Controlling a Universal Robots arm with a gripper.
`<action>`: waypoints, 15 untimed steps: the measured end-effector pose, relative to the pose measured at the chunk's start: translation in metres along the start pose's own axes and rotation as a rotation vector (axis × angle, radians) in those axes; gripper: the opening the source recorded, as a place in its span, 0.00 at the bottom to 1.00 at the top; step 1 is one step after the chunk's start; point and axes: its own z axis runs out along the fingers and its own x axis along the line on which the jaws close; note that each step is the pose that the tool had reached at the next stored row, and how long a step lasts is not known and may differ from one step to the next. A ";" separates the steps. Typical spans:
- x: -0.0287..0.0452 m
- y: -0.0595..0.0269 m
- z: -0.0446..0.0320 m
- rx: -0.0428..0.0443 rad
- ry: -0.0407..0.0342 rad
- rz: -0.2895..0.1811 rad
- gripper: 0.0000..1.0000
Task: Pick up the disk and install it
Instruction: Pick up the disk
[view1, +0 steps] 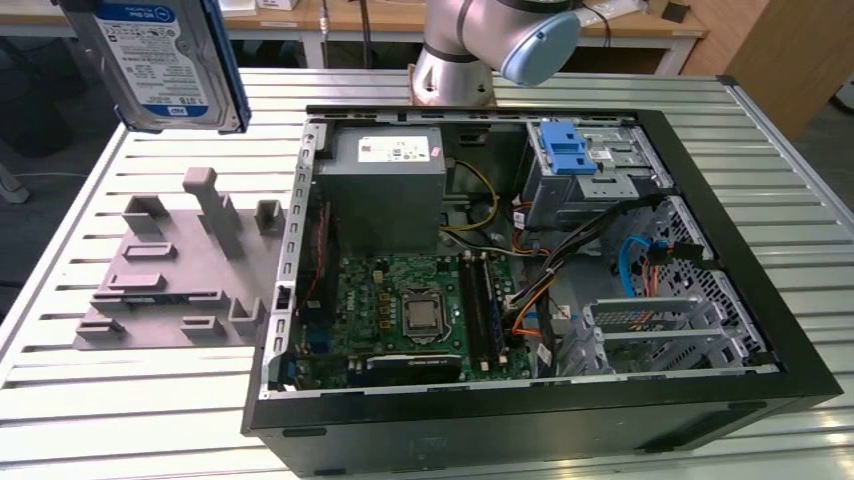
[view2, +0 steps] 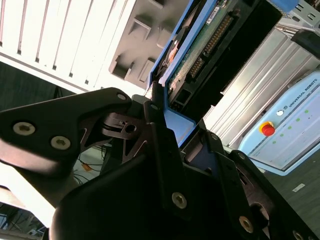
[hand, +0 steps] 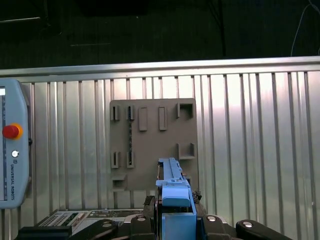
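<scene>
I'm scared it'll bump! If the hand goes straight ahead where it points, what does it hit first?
Probably the grey holder plate on the slatted table: the hand, shut on the disk, points right at it. How far off is unclear.

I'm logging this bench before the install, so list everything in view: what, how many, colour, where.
disk: one, silver with a white-and-blue label and blue bracket, held in the air at the exterior view's far left
fixture: one, grey, on the table, on the exterior view's left of the case
case: one, black, open, lying on the table
power supply: one, grey, inside the case
drive cage: one, silver with a blue latch, inside the case
motherboard: one, green, inside the case
pendant: one, pale with a red button, by the table
table: one, pale slatted metal, under everything
arm: one, silver with pale blue caps, behind the case
end effector: one, black, shut on the disk's bracket
</scene>
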 end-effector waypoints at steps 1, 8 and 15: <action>0.0001 -0.0008 0.0000 0.0000 0.0000 0.000 0.37; 0.0006 -0.0062 -0.0002 0.0000 0.0000 0.000 0.37; 0.0008 -0.0147 -0.0004 0.0000 0.0000 0.000 0.37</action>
